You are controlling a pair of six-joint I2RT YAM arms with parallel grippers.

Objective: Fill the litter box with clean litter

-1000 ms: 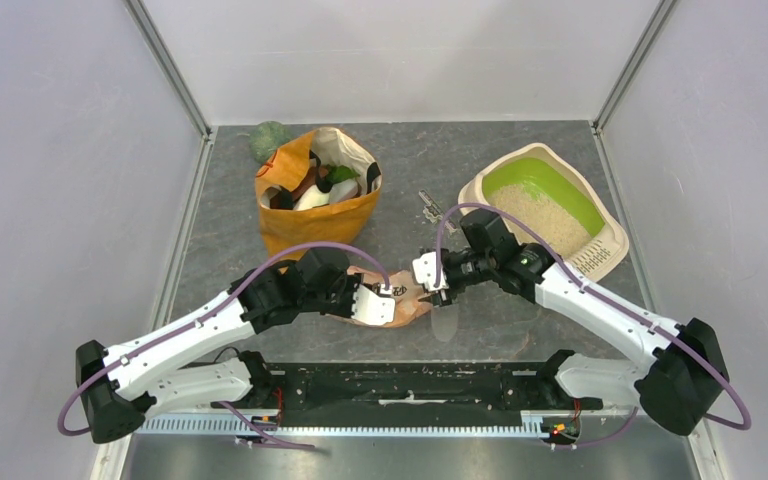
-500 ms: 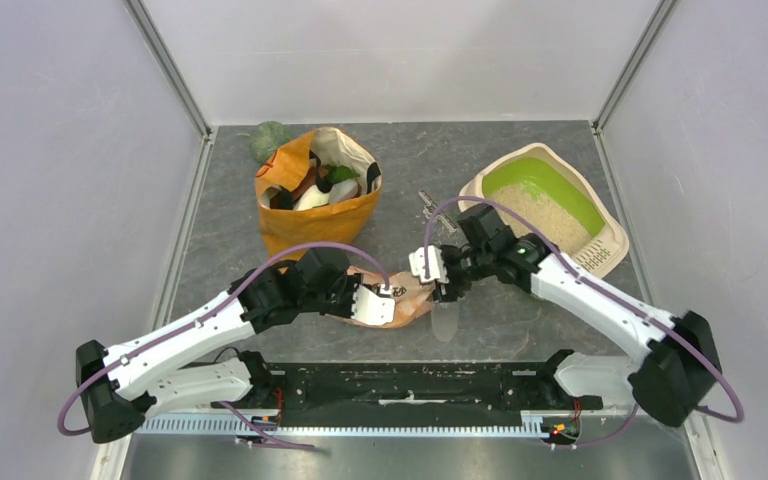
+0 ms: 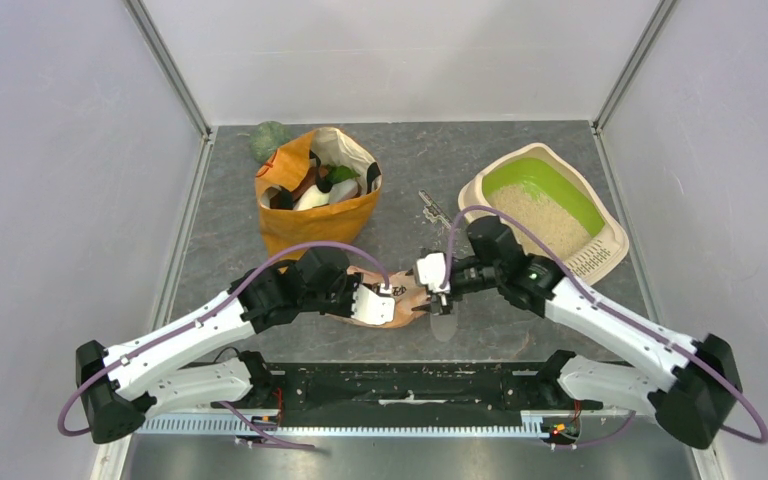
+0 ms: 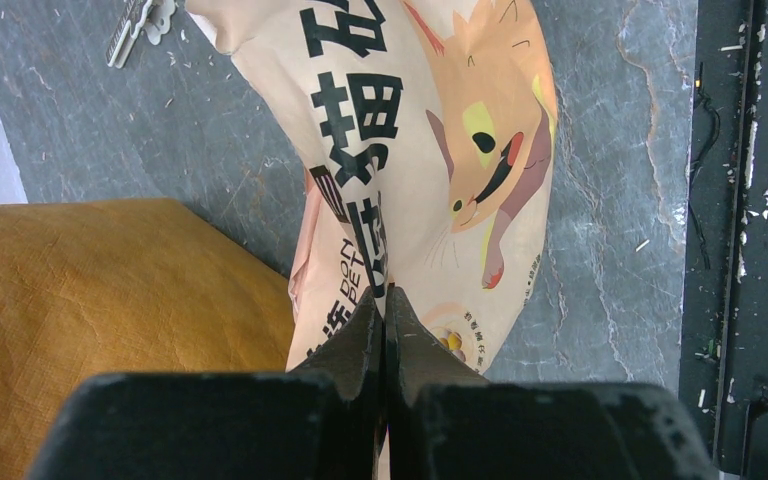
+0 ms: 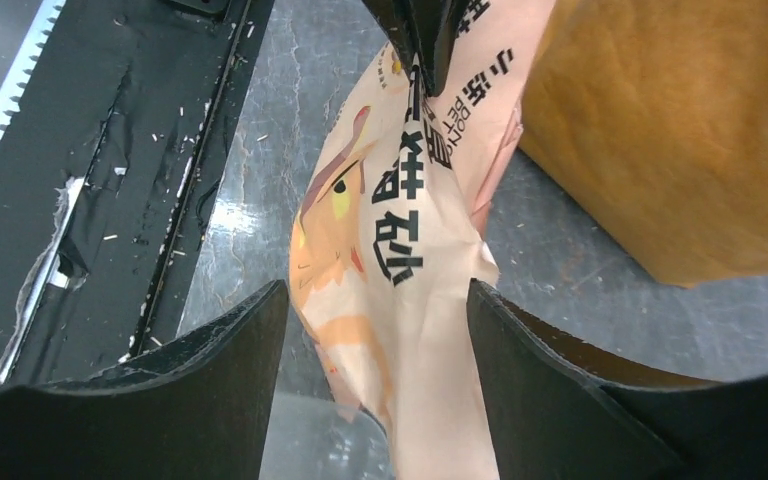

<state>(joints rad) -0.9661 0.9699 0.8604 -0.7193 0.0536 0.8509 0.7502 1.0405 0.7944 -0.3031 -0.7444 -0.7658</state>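
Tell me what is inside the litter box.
Pale litter lies in the litter box beside its bare green inside; nothing else shows on top. The tray floor beneath the grains is covered.

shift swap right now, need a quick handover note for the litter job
Left gripper shut on one end of the peach paper litter pouch with a cartoon cat print, held up above the table beside the orange paper shopping bag.
Right gripper open, jaws either side of the pouch's other end.
Done: pale beige sandy litter lies in the cream oval plastic litter box with lime-green inside, far right.
Left: cannot tell whether the pouch holds more; if so, pour it in.
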